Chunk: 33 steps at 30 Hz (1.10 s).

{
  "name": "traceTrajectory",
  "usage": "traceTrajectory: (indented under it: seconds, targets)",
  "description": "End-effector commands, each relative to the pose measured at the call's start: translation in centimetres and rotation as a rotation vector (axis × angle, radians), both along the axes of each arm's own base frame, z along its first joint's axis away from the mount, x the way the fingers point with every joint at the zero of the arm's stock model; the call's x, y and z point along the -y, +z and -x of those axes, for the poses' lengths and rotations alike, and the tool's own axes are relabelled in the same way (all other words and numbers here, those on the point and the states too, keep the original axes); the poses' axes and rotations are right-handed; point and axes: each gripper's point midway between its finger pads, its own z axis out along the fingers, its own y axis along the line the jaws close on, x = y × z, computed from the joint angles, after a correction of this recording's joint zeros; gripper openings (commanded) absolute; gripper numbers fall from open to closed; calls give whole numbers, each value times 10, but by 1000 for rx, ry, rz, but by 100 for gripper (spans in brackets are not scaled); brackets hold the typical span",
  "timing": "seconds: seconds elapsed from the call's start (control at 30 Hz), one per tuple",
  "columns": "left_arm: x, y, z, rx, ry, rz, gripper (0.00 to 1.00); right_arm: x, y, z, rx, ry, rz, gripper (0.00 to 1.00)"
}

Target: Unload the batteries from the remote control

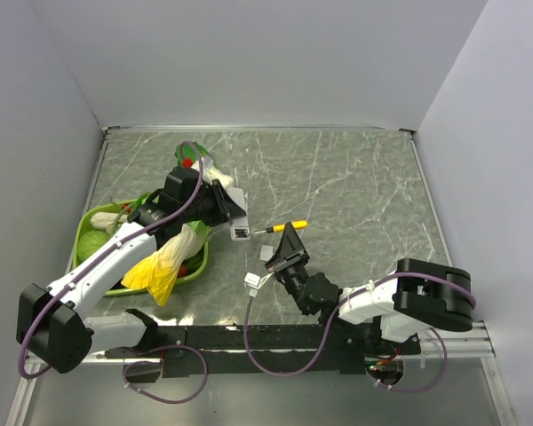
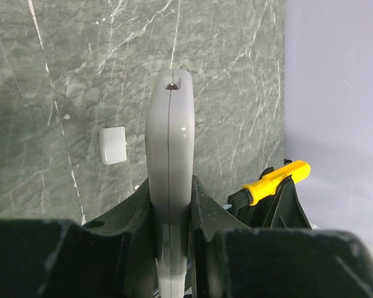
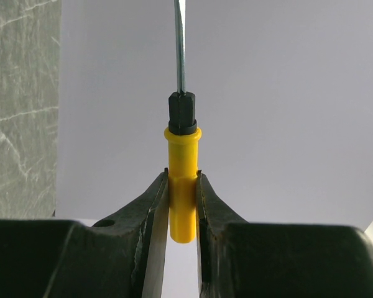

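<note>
**Mia:** What is hard to see here?

**Ben:** The batteries. I am seeing them only from above, and very small. The remote control is showing only its thin edge to the left wrist camera. Its face and back are hiding, and so is its lower end, down between the black fingers.

**Mia:** Who is holding it?

**Ben:** The left gripper is squeezing it, with one finger pressing on each flat side. The remote is sticking out past the fingertips, with the grey marble table behind it.

**Mia:** And the other arm?

**Ben:** The right gripper is pinching a yellow tool by its handle. The handle is sitting right between the two fingers. Its black collar and thin metal rod are poking out past them, and the picture's top edge is cutting off the rod's tip.

**Mia:** Is the rod touching the remote?

**Ben:** From above it is pointing at the remote, very near it. I cannot tell if they are touching.

**Mia:** Anything else close by?

**Ben:** A small white cover piece is lying flat on the table, just beside the remote and apart from it. The left arm is covering part of a green tray.
</note>
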Motion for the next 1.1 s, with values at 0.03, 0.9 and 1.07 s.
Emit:
traceTrajectory:
  seconds: [0.03, 0.9, 1.07]
  targets:
    - [6, 19, -3, 41, 4, 56, 1, 9, 62, 15, 233, -38, -6, 0]
    - [11, 6, -4, 23, 4, 85, 1, -34, 78, 17, 131, 17, -310, 0]
    - [11, 7, -3, 26, -3, 93, 1, -25, 52, 13, 50, 8, -382, 0]
